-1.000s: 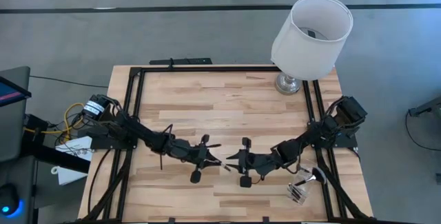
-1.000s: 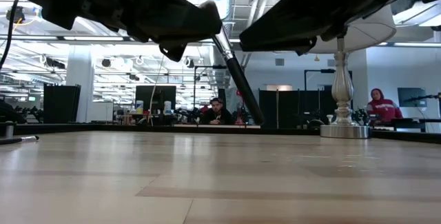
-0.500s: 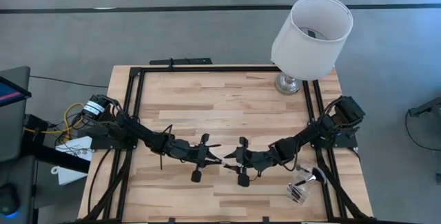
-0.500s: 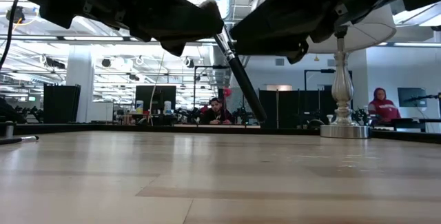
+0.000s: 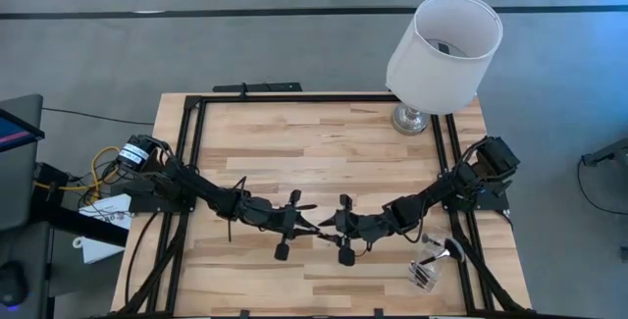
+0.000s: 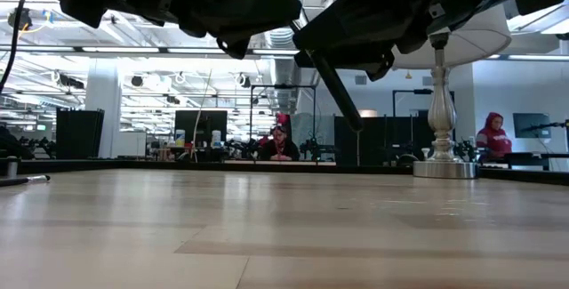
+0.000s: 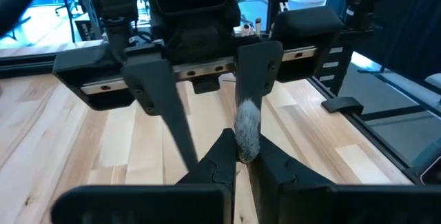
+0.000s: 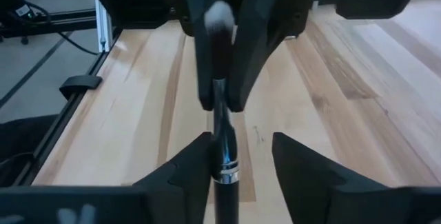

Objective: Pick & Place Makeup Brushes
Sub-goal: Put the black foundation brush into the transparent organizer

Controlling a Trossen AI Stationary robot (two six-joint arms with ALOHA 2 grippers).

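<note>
Bench [image 5: 324, 142], mid-span toward front edge: left gripper [image 5: 312, 226] and right gripper [image 5: 332, 227] tip to tip above surface. Left fingers clamped on makeup brush [image 7: 247, 129] near bristles; right fingers [image 8: 195, 162] spread around its handle, contact unclear.

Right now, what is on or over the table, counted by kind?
makeup brush: 1
table lamp: 1
clear holder: 1 (contents too small to tell)
pincers: 2, the left pincer shut on the brush's head end and the right pincer open around its handle
Total: 5
</note>
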